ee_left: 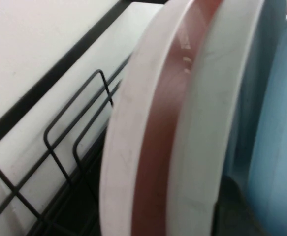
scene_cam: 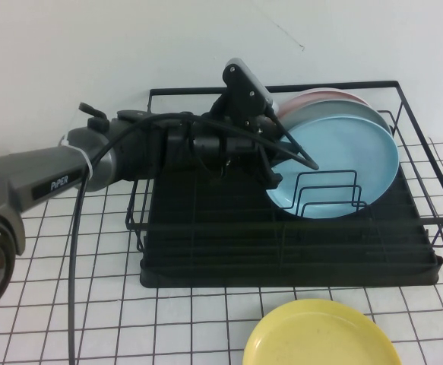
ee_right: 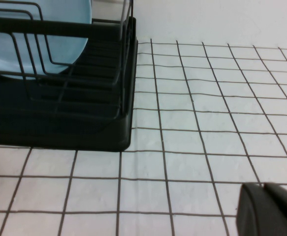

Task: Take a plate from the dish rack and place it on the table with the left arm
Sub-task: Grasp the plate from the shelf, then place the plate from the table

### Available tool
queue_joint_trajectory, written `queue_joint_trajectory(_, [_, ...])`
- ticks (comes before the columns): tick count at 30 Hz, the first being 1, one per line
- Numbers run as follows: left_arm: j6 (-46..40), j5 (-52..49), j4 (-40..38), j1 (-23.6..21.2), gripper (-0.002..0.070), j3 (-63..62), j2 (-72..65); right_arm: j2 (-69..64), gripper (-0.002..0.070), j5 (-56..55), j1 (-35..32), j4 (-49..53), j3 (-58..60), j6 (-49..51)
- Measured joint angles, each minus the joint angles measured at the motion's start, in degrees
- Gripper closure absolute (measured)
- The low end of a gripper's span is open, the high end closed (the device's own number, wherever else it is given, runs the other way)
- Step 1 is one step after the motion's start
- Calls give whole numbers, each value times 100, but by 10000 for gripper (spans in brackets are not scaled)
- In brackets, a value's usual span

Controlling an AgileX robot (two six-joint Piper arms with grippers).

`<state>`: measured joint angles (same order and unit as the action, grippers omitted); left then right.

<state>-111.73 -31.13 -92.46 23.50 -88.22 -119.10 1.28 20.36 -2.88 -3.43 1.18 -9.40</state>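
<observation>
The light-blue plate [scene_cam: 343, 163] stands upright in the dish rack [scene_cam: 206, 251], not yet on the desk [scene_cam: 92, 319]; left gripper [scene_cam: 278, 163] at its rim, finger state unclear; right gripper [ee_right: 269, 209] parked low, likewise unclear.

light sky-blue plate [scene_cam: 343, 163], round and plain with shallow raised rim, standing on edge and leaning back in right half of dish rack [scene_cam: 282, 255], front of stacked plates, behind small wire dividers. rectangular black wire-frame rack with black tray base, resting on tabletop [scene_cam: 92, 304] of white cloth with thin black grid. left end effector [scene_cam: 278, 163] at plate's left edge inside rack.
</observation>
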Motion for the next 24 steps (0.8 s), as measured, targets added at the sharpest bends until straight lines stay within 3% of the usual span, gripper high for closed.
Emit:
queue_joint_trajectory(3, [13, 43, -14, 0, 555, -21, 0, 0, 678, 0, 0, 0, 0, 0])
queue_joint_trajectory(5, [-40, 126, -25, 0, 599, -21, 0, 0, 678, 0, 0, 0, 0, 0])
queue_joint_trajectory(16, [393, 45, 137, 0, 606, -274, 229, 0, 678, 0, 0, 0, 0, 0])
queue_joint_trajectory(24, [1390, -93, 737, -11, 622, -317, 1018, 0, 678, 0, 0, 0, 0, 0])
